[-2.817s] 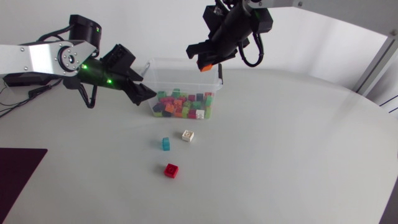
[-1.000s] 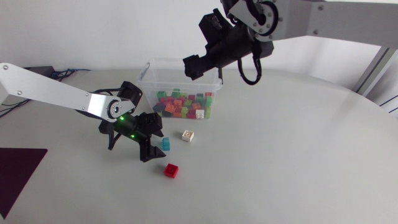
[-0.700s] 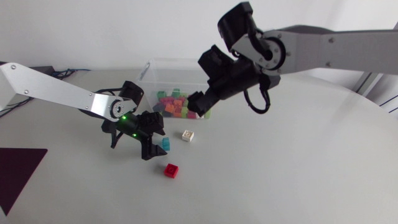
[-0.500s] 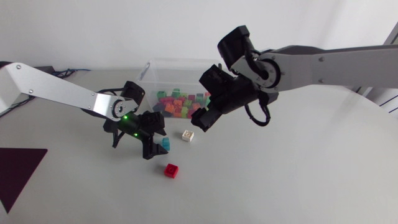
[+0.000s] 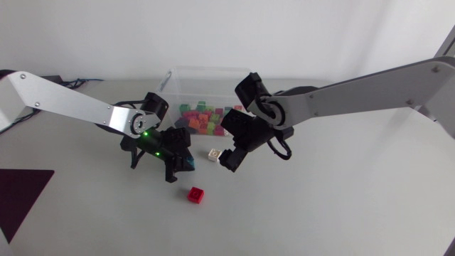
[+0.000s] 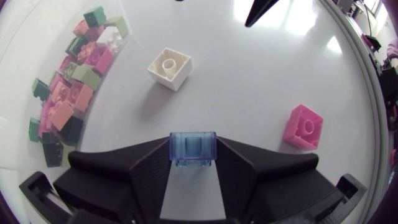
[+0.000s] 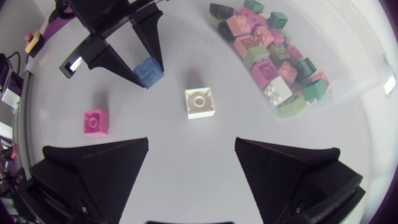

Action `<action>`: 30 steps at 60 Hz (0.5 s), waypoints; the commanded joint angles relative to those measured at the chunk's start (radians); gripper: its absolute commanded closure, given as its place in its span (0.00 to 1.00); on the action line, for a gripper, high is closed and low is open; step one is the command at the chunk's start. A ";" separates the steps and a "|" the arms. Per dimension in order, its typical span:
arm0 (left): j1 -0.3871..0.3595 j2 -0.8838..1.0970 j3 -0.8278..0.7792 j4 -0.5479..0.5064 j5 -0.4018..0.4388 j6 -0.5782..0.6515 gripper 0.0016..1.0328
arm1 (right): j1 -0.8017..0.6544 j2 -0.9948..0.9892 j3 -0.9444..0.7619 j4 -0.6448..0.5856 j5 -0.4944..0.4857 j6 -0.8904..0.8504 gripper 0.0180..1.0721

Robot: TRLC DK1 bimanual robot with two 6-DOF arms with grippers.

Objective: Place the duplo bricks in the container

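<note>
On the desk point(image 5: 320, 199) near the container point(image 5: 173, 80), which holds many bricks, three are left out. Left claw point(image 6: 193, 149) is closed on the blue brick point(image 7: 148, 73), pinching it from both sides, low at the desk. Right claw point(image 7: 191, 163) is spread wide and empty over the white brick point(image 7: 200, 102). Red brick point(image 5: 195, 194) lies untouched close by. Judged mostly done: three bricks left.

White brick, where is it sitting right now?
In the head view the white brick lies on the table just in front of the container, between the blue brick in the left claw and the open right claw.
</note>
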 commanded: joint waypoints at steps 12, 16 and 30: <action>0.016 -0.075 0.033 -0.098 0.028 -0.006 0.71 | 0.022 0.120 0.089 -0.001 0.003 -0.051 0.05; 0.035 -0.119 0.038 -0.120 0.045 -0.017 0.71 | 0.025 0.146 0.122 -0.013 0.003 -0.062 0.05; 0.090 -0.234 0.064 -0.129 0.131 -0.105 0.71 | 0.031 0.224 0.217 -0.052 0.009 -0.090 0.05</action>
